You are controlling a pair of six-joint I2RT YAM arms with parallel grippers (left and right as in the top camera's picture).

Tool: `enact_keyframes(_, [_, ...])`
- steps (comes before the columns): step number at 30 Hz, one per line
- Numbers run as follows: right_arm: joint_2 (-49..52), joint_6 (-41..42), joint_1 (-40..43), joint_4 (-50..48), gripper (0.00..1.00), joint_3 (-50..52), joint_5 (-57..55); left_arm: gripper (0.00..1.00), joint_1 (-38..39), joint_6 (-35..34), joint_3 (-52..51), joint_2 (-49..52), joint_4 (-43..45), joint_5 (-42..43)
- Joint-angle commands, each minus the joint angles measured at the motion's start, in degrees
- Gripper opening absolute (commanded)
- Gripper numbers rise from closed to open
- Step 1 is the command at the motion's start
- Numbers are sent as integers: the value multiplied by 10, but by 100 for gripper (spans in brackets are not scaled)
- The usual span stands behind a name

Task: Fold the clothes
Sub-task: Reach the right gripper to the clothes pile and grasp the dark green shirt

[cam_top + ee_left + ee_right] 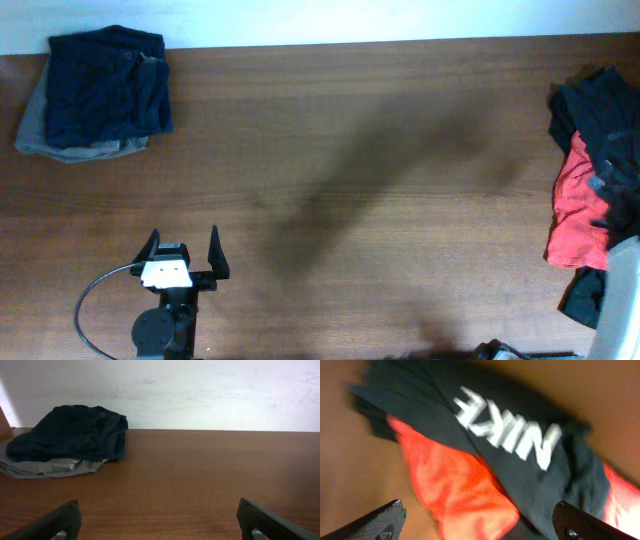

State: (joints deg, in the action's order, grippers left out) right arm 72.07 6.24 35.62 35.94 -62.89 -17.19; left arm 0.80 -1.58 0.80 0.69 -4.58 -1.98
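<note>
An unfolded heap of clothes lies at the table's right edge: a black garment over a red one. The right wrist view looks down on it, blurred: a dark garment with white NIKE lettering overlaps the red fabric. My right gripper hovers over the red fabric, open, with nothing between its fingers. At the near left, my left gripper stands wide open and empty above bare wood, pointing at the far edge. Its fingertips frame only table in the left wrist view.
A folded stack sits in the far left corner: a navy garment on a grey one. The left wrist camera sees the navy one and the grey one against the white wall. The right arm's pale link rises at the lower right.
</note>
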Motion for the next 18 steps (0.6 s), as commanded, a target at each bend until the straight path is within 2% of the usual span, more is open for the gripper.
enact_keyframes(1, [41,14,69,6,98,-12,47,99,2,-5,-3,-4,0,-4])
enact_keyframes(6, [89,40,152,-15,99,-12,51,99,2,-5,-3,-4,0,-4])
enact_keyframes(10, [123,37,220,-49,98,-12,114,99,2,-5,-3,-4,0,-4])
enact_keyframes(14, [154,-42,290,-78,99,-12,261,99,2,-5,-3,-4,0,-4])
enact_keyframes(18, [169,-108,328,-93,99,-12,268,99,2,-5,-3,-4,0,-4])
